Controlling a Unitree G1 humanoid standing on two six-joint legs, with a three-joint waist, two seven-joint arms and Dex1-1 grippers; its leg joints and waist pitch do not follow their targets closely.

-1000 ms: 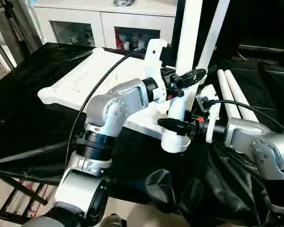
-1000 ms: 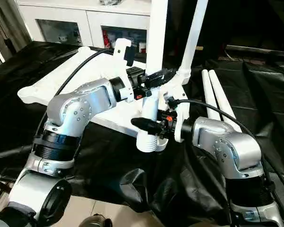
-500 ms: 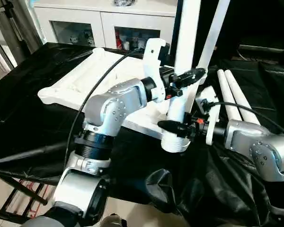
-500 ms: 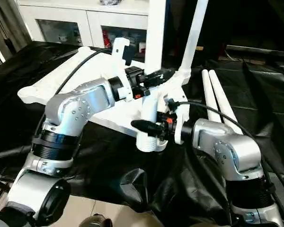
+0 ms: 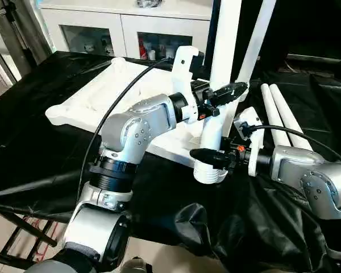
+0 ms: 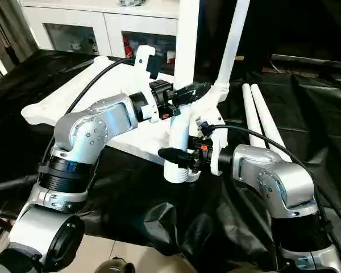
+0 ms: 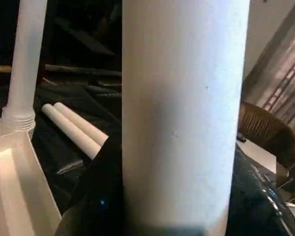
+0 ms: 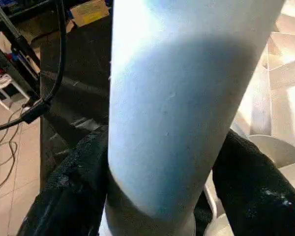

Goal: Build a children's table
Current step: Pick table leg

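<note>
While the tabletop (image 5: pixel 111 94) lies upside down on the black-draped table (image 5: pixel 28 142), a leg (image 5: pixel 223 68) stands upright in its near right corner socket (image 5: pixel 210 170). A second leg (image 5: pixel 256 45) already stands at the far right corner, and two spare legs (image 5: pixel 281 114) lie side by side on the cloth to the right.

The left claw (image 5: pixel 226 94) stands loosely around the near leg partway up, its black fingers (image 7: pixel 96 196) on either side of the tube. Lower down, just above the socket collar, the right claw (image 5: pixel 207 154) sits around the same leg; its fingers (image 8: pixel 73 182) flank the tube, but I cannot tell whether they grip it or stand slightly clear.

Trouble seems likeliest at the socket. If the leg is not fully seated, a loosened lower hold could let the tube lean, since the upper claw is only loosely around it. Any sideways pull from either arm might also drag the light tabletop across the slick cloth, or nudge the far leg out of true.
</note>
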